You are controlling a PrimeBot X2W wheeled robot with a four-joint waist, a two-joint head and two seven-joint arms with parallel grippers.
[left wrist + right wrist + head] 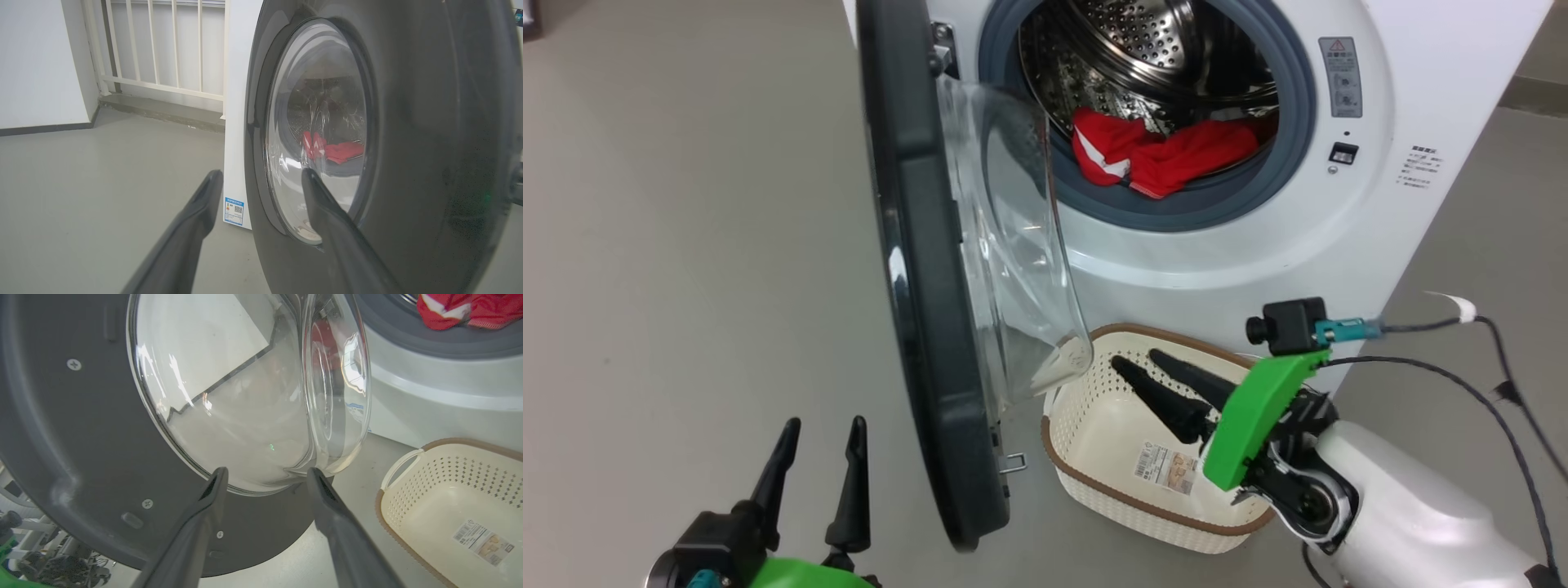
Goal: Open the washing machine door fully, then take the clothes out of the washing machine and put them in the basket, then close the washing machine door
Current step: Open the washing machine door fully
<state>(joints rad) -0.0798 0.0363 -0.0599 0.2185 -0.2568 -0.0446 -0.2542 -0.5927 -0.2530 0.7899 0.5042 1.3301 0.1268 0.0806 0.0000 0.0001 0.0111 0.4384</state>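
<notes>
The washing machine door (923, 269) stands open, clothes (1168, 155) in the drum (1143, 49), right claw (1137, 360) spread above the basket (1072, 408).

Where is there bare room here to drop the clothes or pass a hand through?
Free: the basket's bottom around its paper label; the drum mouth above the clothes; the floor left of the washing machine door, past the left hand. Crowded: between the door's glass bowl and the basket's rim, where the open right hand points.

Smooth grey floor (81, 183), white wall (36, 61), dark skirting (41, 130), white barred railing (163, 45)
</notes>
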